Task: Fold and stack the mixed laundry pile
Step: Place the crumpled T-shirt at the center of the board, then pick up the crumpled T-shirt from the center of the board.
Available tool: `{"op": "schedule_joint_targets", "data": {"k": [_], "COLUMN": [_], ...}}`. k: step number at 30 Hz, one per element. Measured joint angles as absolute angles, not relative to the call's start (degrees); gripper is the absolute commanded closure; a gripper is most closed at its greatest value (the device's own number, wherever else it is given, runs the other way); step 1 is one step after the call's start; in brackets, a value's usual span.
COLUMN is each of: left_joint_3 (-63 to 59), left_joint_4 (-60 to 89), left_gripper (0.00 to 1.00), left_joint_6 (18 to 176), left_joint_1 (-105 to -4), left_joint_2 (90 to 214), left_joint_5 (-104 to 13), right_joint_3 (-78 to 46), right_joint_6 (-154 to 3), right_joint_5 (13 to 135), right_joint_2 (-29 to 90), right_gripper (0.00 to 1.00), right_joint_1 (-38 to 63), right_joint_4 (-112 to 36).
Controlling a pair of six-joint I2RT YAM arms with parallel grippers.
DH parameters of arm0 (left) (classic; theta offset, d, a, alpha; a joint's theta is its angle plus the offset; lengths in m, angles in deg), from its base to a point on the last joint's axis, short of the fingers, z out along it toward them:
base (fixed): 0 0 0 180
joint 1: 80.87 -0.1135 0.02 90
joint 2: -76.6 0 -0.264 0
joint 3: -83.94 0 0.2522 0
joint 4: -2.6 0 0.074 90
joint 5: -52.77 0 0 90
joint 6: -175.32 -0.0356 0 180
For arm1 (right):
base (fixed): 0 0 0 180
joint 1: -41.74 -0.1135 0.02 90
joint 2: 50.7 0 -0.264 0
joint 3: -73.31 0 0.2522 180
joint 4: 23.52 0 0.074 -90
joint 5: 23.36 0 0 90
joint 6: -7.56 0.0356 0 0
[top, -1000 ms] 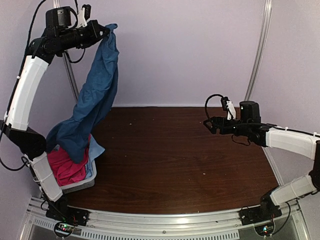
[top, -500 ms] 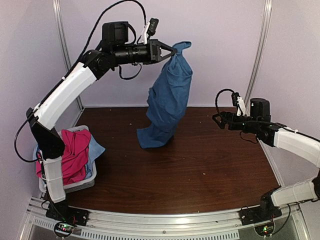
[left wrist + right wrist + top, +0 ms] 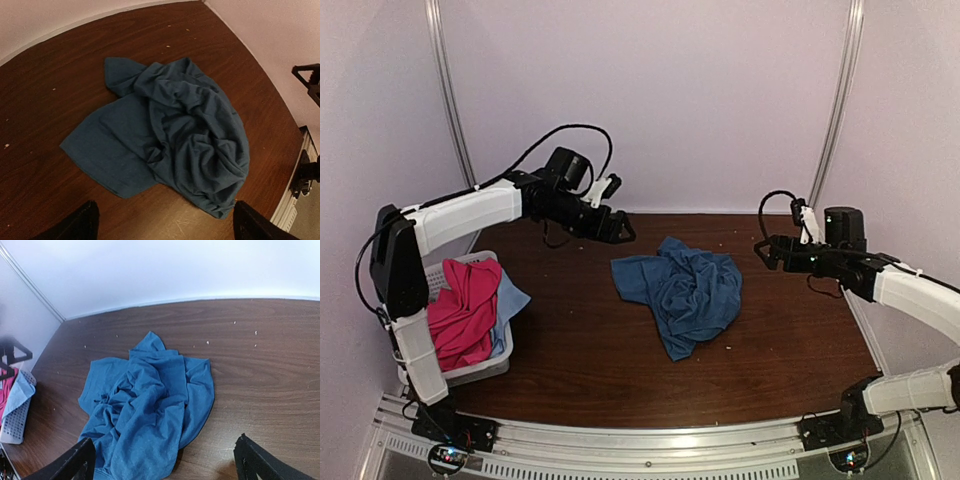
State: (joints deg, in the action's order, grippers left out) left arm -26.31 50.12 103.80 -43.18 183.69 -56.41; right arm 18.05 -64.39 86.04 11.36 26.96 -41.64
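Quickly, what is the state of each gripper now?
Left gripper: open, holding nothing.
Right gripper: open, holding nothing.

The dark blue T-shirt [image 3: 685, 290] lies crumpled in the middle of the tabletop [image 3: 590, 360], the left tool [image 3: 623, 232] hanging near its far-left edge and the right tool [image 3: 763, 252] off to its right, both clear of the cloth. The other 2 garments sit in the white basket [image 3: 480, 370] at left, the magenta-pink shirt [image 3: 460, 312] over the pale light-blue cloth [image 3: 510, 298].
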Motion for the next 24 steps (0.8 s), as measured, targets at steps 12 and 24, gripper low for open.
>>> {"op": "schedule_joint_targets", "data": {"k": [12, 24], "left_joint_3": [-29.72, -38.59], "left_joint_4": [48.24, 50.62], "left_gripper": [0.18, 0.21], "left_joint_6": [106.79, 103.08], "left_joint_1": [-50.70, -46.90], "left_joint_2": [198.93, 211.21], "left_joint_5": [-42.95, -36.02], "right_joint_3": [12.63, 7.85], "right_joint_6": [-64.09, -64.02], "right_joint_5": [86.74, 76.53], "right_joint_2": [31.53, 42.72], "right_gripper": [0.08, 0.01], "right_joint_1": [14.48, 3.42], "right_joint_4": [-43.54, -46.69]}}
